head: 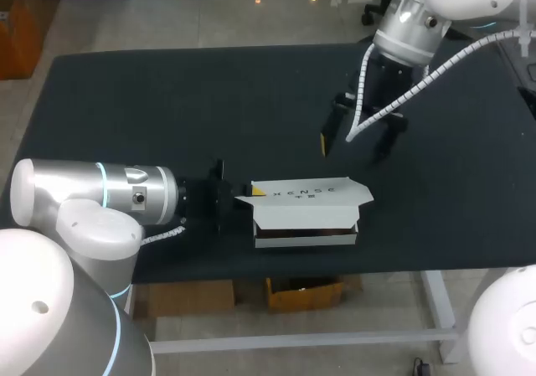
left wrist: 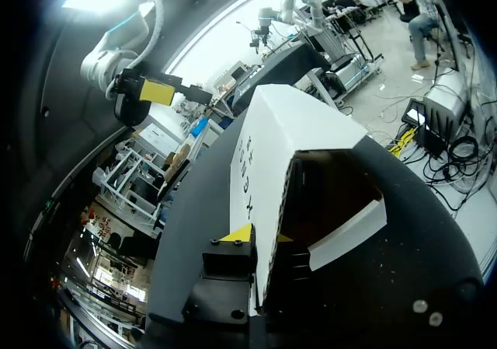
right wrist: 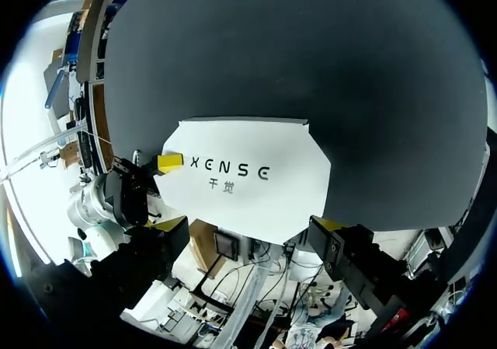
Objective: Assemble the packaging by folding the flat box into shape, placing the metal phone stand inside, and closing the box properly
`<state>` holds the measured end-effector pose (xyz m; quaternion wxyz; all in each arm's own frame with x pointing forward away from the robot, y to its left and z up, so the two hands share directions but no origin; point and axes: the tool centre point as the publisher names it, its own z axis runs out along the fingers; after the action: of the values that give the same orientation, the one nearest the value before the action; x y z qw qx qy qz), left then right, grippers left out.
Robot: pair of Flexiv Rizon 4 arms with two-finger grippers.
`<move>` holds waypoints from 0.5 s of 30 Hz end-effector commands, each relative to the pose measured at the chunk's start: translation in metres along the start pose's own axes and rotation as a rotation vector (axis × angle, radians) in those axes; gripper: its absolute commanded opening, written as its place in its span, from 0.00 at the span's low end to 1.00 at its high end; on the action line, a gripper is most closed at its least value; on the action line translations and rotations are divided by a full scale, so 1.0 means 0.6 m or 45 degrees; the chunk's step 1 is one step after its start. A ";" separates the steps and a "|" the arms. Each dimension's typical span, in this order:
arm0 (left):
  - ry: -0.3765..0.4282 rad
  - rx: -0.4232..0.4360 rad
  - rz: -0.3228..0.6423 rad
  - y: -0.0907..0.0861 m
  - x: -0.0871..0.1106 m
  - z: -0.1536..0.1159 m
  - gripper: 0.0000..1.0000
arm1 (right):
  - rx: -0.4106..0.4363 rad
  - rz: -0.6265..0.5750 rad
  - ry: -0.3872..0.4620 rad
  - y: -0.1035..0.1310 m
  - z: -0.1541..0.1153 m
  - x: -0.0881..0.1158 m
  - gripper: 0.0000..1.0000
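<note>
Box: the white box (head: 306, 213) lies near the front edge of the table (head: 167, 108), long axis running left to right across me.
Nearer arm: my left, lying level and in line with that axis.
Left gripper (left wrist: 260, 235): fingers pinched on the box's top panel at its left end (one tip outside, one inside).
Right gripper (head: 356, 146): fingers spread wide, empty, hanging beyond the box's far side, apart from it.

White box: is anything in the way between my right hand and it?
Nothing visible. The right hand hangs open over bare table just beyond the white box's far side. The only other thing at the box is the left hand, shut on its top panel at the left end.
</note>
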<state>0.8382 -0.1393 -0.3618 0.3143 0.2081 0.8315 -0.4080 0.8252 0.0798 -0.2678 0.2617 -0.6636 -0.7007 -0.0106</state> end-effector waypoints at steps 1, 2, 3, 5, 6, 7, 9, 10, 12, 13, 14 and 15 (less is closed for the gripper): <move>-0.001 -0.003 0.000 0.003 0.012 0.004 0.00 | 0.053 0.018 -0.053 0.009 0.004 0.017 1.00; -0.001 -0.003 0.000 0.003 0.012 0.004 0.00 | 0.053 0.019 -0.054 0.008 0.006 0.015 1.00; -0.001 -0.003 0.000 0.003 0.012 0.004 0.00 | 0.052 0.019 -0.054 0.006 0.009 0.012 1.00; -0.001 -0.003 0.000 0.003 0.012 0.004 0.00 | 0.040 0.044 -0.059 0.003 0.016 0.004 1.00; -0.001 -0.003 0.000 0.003 0.012 0.004 0.00 | 0.039 0.042 -0.052 0.001 0.019 0.000 1.00; -0.001 -0.003 0.000 0.003 0.012 0.004 0.00 | 0.039 0.051 -0.049 -0.001 0.023 -0.003 0.82; -0.001 -0.003 0.000 0.003 0.012 0.004 0.00 | 0.023 0.061 -0.059 -0.006 0.031 -0.009 0.49; -0.001 -0.003 0.000 0.003 0.012 0.004 0.00 | 0.016 0.062 -0.057 -0.009 0.034 -0.012 0.48; -0.001 -0.003 0.000 0.003 0.012 0.004 0.00 | -0.005 0.082 -0.050 -0.013 0.041 -0.020 0.45; -0.001 -0.003 0.000 0.003 0.012 0.004 0.00 | -0.010 0.080 -0.035 -0.016 0.044 -0.025 0.41; -0.001 -0.003 0.000 0.003 0.012 0.004 0.00 | -0.013 0.085 -0.036 -0.017 0.048 -0.029 0.39; -0.001 -0.003 0.000 0.003 0.012 0.004 0.00 | -0.017 0.087 -0.031 -0.019 0.052 -0.031 0.39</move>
<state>0.8382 -0.1394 -0.3618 0.3144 0.2080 0.8316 -0.4078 0.8146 0.0793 -0.2918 0.2548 -0.6840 -0.6831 0.0230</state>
